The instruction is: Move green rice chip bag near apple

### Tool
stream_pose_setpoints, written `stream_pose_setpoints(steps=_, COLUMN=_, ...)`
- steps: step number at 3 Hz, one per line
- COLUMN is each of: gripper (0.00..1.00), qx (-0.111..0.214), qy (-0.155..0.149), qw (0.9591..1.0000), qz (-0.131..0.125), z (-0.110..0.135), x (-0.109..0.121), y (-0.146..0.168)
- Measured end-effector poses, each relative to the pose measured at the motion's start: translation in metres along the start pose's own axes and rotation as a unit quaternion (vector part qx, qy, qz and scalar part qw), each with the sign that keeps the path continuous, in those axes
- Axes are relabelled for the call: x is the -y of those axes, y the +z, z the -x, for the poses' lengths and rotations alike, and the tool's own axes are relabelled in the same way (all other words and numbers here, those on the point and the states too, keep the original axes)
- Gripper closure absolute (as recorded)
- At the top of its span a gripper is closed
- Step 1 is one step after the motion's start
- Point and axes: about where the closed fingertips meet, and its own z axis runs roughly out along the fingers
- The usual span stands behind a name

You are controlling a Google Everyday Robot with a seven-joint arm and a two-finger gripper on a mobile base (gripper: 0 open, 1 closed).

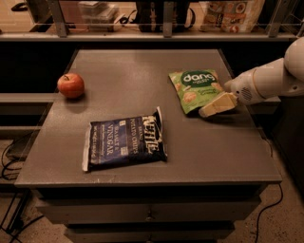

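Observation:
The green rice chip bag [196,89] lies flat on the right side of the grey table [142,71], its white "dang" logo facing up. The apple [71,85] sits near the table's left edge, far from the bag. My gripper [213,109] comes in from the right on a white arm and rests low at the bag's lower right corner, touching or just beside it.
A dark blue Kettle chip bag [124,142] lies in the front middle of the table, between the apple and the green bag. A shelf rail with boxes and bags [228,12] runs behind the table. Cables lie on the floor at the left.

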Motion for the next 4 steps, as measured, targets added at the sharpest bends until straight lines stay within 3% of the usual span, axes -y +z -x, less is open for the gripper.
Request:
stream_pose_setpoints(steps=2, gripper=0.65, qx=-0.002, qy=-0.006, qw=1.0000, qz=0.000, z=0.002, x=0.014, y=-0.001)
stream_pose_setpoints(steps=3, gripper=0.88, qx=0.008, qy=-0.025, qw=0.9996, qz=0.009, z=0.018, x=0.009, y=0.000)
stream_pose_setpoints(steps=4, gripper=1.00, qx=0.032, qy=-0.050, qw=0.9980, qz=0.022, z=0.042, x=0.001, y=0.001)
